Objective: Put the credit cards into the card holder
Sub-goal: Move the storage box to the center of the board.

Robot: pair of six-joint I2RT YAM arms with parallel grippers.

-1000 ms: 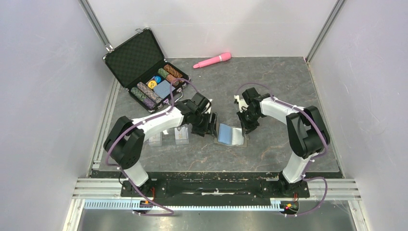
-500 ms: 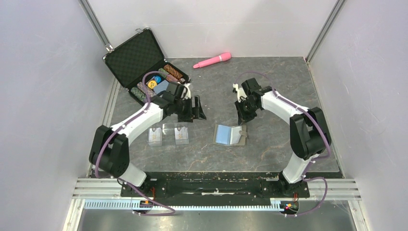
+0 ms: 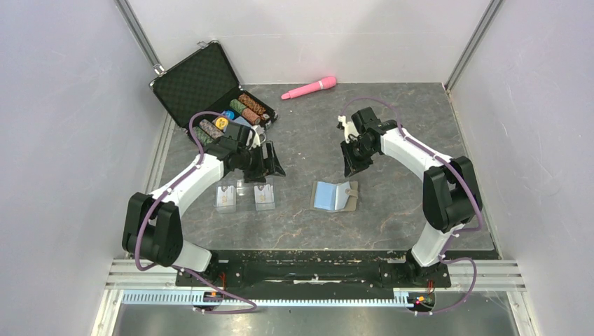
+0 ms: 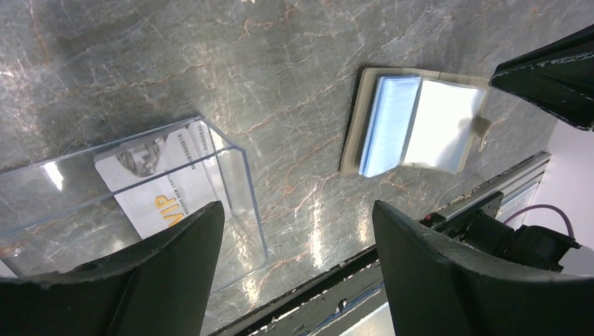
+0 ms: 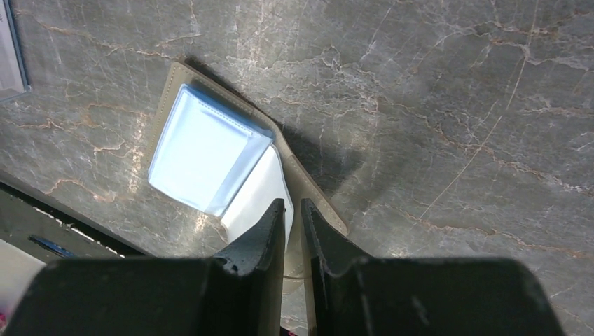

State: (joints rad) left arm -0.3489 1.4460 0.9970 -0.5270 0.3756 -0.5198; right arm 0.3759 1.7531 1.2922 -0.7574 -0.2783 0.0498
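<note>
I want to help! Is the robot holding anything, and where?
Nothing. The left end effector is open and empty; the right end effector is closed on nothing.

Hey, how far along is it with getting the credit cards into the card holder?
Done: the card holder lies open on the table, blue lining up. In hand: nothing. The left gripper hangs open by one card in a clear stand; the right gripper is shut and empty above the holder. Left: both cards; neither is in the holder yet.
</note>
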